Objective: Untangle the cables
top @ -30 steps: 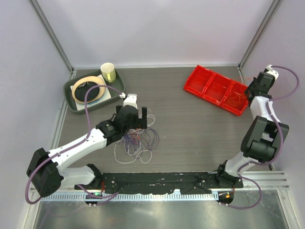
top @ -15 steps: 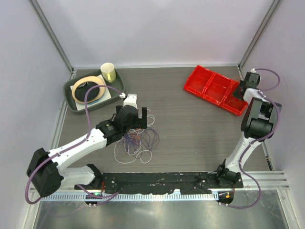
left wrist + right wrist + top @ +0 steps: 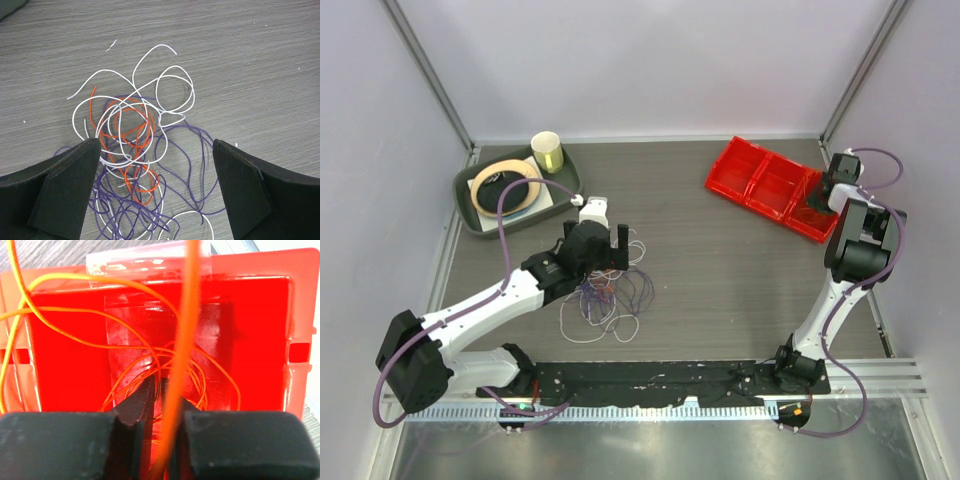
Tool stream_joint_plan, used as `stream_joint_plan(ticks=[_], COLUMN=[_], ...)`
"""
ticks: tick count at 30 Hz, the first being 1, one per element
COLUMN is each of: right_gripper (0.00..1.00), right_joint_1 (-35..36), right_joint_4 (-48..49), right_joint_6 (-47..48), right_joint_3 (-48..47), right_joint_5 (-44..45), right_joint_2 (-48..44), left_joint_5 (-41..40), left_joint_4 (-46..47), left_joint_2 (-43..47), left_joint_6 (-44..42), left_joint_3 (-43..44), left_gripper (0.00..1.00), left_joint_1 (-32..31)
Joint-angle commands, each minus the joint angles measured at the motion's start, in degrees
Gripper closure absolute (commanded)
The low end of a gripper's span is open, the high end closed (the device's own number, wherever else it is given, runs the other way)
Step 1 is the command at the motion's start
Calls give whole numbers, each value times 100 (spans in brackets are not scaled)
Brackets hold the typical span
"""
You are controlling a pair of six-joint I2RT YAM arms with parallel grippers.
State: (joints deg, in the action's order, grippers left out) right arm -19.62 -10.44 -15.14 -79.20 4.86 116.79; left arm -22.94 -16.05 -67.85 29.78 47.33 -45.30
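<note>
Swinging in from its folded pose, the right arm has brought its wrist down over the right-end compartment of the red bin (image 3: pixel 745 170). Fingers of the right gripper (image 3: pixel 162 390) stand almost together with an orange cable (image 3: pixel 189 315) running down between them; I cannot tell whether they pinch it. More orange cable lies looped in that compartment. On my other side nothing has shifted: the left gripper (image 3: pixel 155 147) hangs spread wide just above the tangle of cables (image 3: pixel 125 145), white, orange and purple strands bunched on the table (image 3: pixel 250 50).
</note>
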Motion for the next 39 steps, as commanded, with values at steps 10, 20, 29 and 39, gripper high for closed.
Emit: stream_joint_plan(ticks=[10, 20, 29, 39], right_gripper=[63, 49, 8, 7], right_joint_1=[-16, -25, 719, 3197], right_joint_4=[-476, -828, -1031, -699], right_joint_6=[46, 90, 362, 582], right_joint_3=[-447, -570, -211, 1053], right_joint_5=[120, 164, -170, 1108], right_joint_2=[-798, -1387, -2687, -4252], left_joint_5=[149, 123, -474, -705], left_joint_4=[252, 76, -925, -1999], left_joint_2=[185, 238, 430, 967], left_joint_6=[37, 151, 808, 1847], left_joint_3=[119, 171, 365, -73], left_gripper=[0, 0, 0, 0], left_joint_1=[30, 30, 30, 30])
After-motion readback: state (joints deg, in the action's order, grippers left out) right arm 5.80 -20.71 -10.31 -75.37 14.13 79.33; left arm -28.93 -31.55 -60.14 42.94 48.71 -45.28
